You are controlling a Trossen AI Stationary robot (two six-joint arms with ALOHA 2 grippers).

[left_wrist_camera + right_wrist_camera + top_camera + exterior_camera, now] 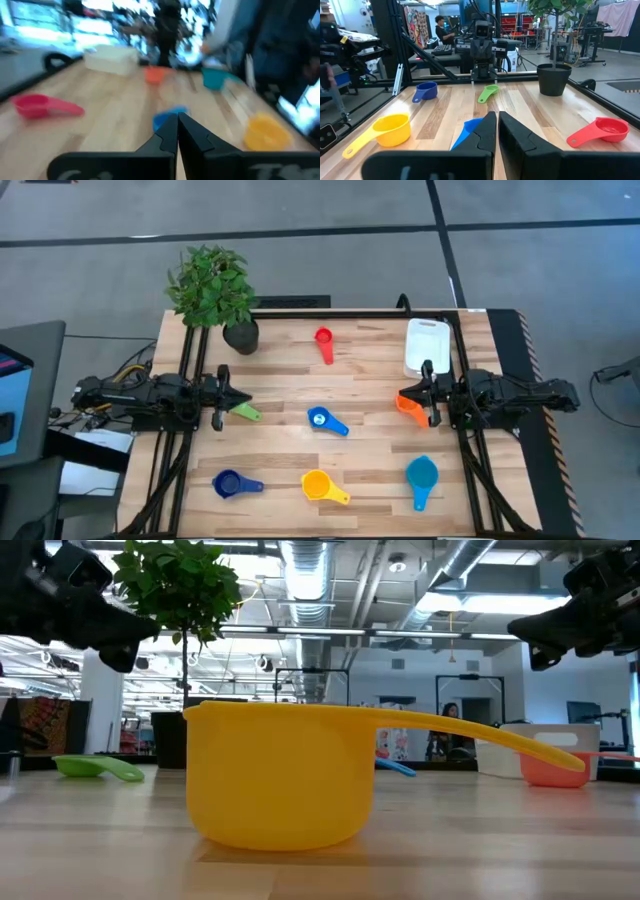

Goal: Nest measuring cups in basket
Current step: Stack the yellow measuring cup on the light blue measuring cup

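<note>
Several measuring cups lie apart on the wooden table, each resting on its base: red (323, 340), green (245, 412), light blue (325, 420), dark blue (232, 484), yellow (322, 486), teal (421, 476) and orange (408, 406). The white basket (427, 345) stands at the far right with nothing visible in it. My left gripper (240, 397) hangs shut above the green cup at the table's left side. My right gripper (402, 398) hangs shut above the orange cup (550, 768) at the right side. Both point level toward the table's middle, clear of the cups.
A dark pot (240, 335) with a leafy plant (210, 280) stands at the far left. Black frame rails (190, 470) run along the table's left and right sides. The wood between the cups in the middle (370, 450) is bare.
</note>
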